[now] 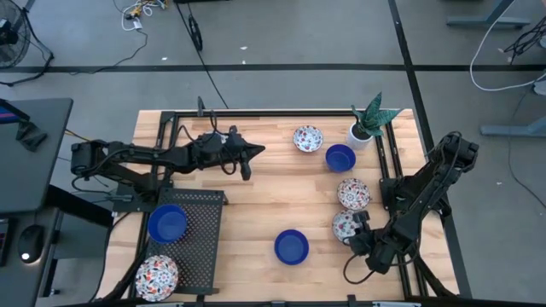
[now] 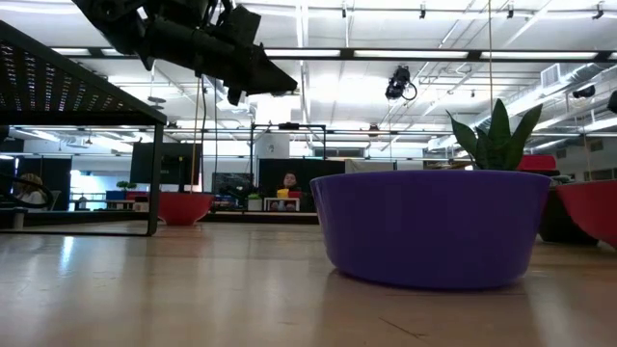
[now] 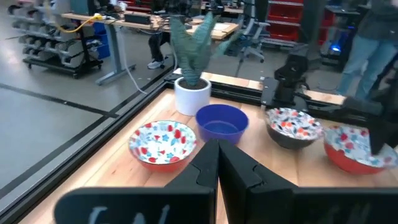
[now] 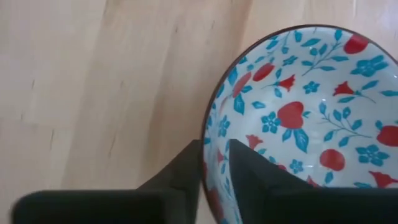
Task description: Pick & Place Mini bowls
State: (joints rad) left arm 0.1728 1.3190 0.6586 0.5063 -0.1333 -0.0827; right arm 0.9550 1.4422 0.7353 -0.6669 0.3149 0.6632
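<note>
Seven mini bowls show from above, on or near my wooden table [image 1: 256, 213]. My right gripper [image 4: 214, 165] is low at the right side, and its fingers are pinched thin on the rim of a flowered bowl [image 1: 346, 227]: one finger inside, one outside. My wrist camera sees only part of that bowl, cut off at the edges.

Just behind it sits another flowered bowl [image 1: 353, 194], then a blue bowl [image 1: 340, 158] beside the white plant pot [image 1: 360, 134], and a third flowered bowl [image 1: 308, 138] near the back edge. These four stand close together, so there is little room there.

One blue bowl [image 1: 292, 247] sits alone near the front, with bare wood all around it. In the low view it fills the front and hides much of what is behind it.

On the black mesh rack [image 1: 200, 234] at the left rests another blue bowl [image 1: 168, 223]. A flowered bowl [image 1: 156, 275] sits at the rack's front corner, just above the bottom edge of the view.

My left gripper [image 1: 247, 159] hangs over the back middle, fingers pressed together and holding nothing.
</note>
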